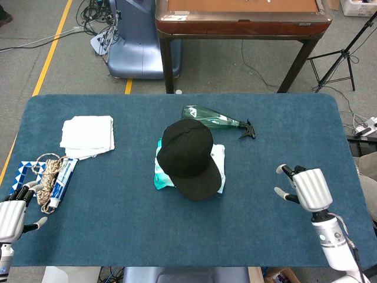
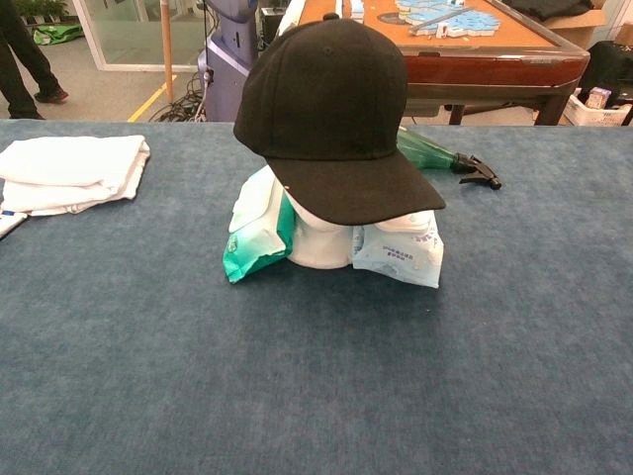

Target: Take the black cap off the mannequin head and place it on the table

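Note:
The black cap (image 1: 187, 156) (image 2: 331, 114) sits on the white mannequin head (image 2: 318, 237) in the middle of the blue table, its brim toward me. Soft packets (image 2: 257, 233) prop the head on both sides. My right hand (image 1: 306, 188) hovers over the table to the right of the cap, well apart from it, fingers spread and holding nothing. My left hand (image 1: 13, 215) stays at the near left corner, fingers apart and empty. The chest view shows neither hand.
A green spray bottle (image 1: 215, 119) lies behind the cap. At the left are a folded white cloth (image 1: 88, 134), a coil of rope (image 1: 48, 171) and a tube (image 1: 60, 180). A wooden table (image 1: 241, 17) stands beyond the far edge.

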`<action>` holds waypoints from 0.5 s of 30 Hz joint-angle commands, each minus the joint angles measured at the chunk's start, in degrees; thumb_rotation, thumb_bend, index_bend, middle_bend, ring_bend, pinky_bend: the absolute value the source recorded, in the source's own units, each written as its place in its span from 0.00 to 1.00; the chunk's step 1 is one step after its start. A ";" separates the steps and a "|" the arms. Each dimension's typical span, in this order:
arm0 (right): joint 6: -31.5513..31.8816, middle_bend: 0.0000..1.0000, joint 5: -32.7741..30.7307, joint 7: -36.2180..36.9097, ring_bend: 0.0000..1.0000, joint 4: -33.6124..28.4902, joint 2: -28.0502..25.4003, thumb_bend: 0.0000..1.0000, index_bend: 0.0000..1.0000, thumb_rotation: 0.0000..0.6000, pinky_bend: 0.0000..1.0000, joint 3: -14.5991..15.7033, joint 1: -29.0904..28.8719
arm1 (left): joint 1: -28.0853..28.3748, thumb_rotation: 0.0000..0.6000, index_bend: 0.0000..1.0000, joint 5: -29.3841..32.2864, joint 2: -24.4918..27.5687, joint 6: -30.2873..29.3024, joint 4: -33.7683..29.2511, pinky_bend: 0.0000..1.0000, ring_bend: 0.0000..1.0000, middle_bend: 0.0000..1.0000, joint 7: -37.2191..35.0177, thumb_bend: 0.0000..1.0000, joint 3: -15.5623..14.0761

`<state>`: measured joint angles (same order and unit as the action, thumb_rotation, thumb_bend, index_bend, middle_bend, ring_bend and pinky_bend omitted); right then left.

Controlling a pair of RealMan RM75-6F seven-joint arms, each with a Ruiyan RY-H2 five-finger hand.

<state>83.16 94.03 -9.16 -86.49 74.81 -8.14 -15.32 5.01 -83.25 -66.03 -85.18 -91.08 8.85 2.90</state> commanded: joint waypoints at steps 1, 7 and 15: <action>-2.42 0.87 0.57 -1.50 0.70 -0.31 1.56 0.00 0.48 1.00 0.97 -0.31 -2.20 | -0.13 1.00 0.25 -0.09 0.03 -0.14 -0.05 0.41 0.25 0.20 -0.02 0.06 -0.09; -5.23 0.87 1.82 -3.52 0.71 -2.59 2.78 0.00 0.48 1.00 0.97 0.24 -4.98 | -0.34 1.00 0.25 0.16 0.18 -0.30 -0.08 0.41 0.25 0.20 -0.41 0.06 -0.01; -6.40 0.87 2.88 -2.98 0.71 -1.49 7.19 0.00 0.48 1.00 1.00 0.56 -7.71 | -0.20 1.00 0.25 0.68 -0.06 0.40 0.04 0.41 0.25 0.20 0.33 0.06 -0.04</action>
<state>76.95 96.57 -12.56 -88.62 81.20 -7.68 -22.45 4.80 -82.57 -66.08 -84.80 -91.03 9.17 2.87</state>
